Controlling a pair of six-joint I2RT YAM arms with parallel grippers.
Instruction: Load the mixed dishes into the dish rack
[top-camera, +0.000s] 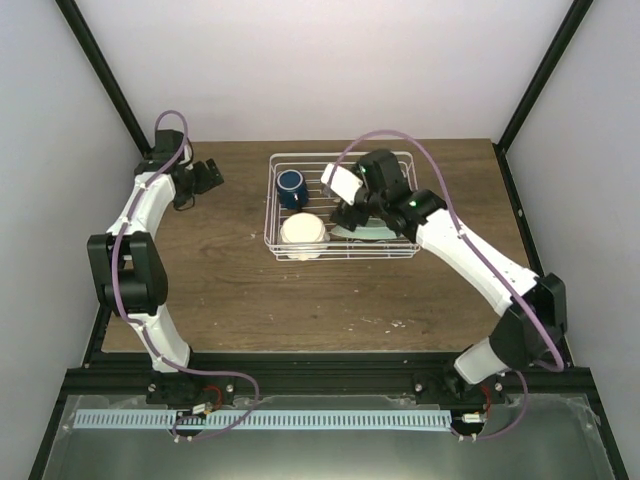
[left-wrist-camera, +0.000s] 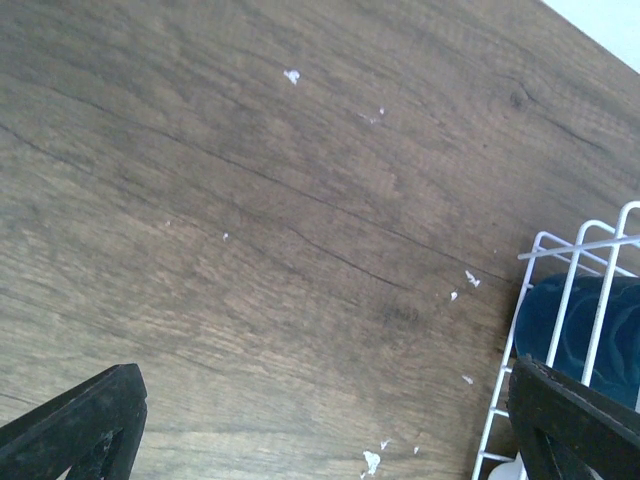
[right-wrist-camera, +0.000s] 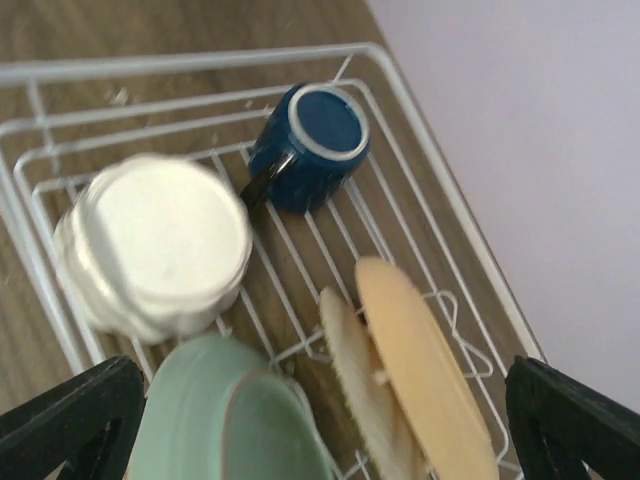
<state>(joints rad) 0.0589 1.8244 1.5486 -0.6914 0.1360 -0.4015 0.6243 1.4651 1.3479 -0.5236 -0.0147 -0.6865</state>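
Observation:
The white wire dish rack (top-camera: 400, 250) stands at the back middle of the table. In it are the dark blue mug (top-camera: 291, 187), upside down, the small white scalloped dish (top-camera: 303, 233) and the mint-green plate (top-camera: 378, 234). My right gripper (top-camera: 352, 213) hovers over the rack, open and empty. In the right wrist view (right-wrist-camera: 320, 405) it is above the mint-green plate (right-wrist-camera: 225, 420), beside the orange-yellow plate (right-wrist-camera: 425, 365) standing on edge in the tines, with the mug (right-wrist-camera: 312, 145) and white dish (right-wrist-camera: 155, 240) beyond. My left gripper (top-camera: 206, 177) is open and empty over bare table, left of the rack.
The left wrist view shows the rack's left edge (left-wrist-camera: 560, 300) with the mug (left-wrist-camera: 565, 325) behind the wires, and white crumbs (left-wrist-camera: 371, 461) on the wooden table (left-wrist-camera: 250, 200). Black frame posts stand at the back corners.

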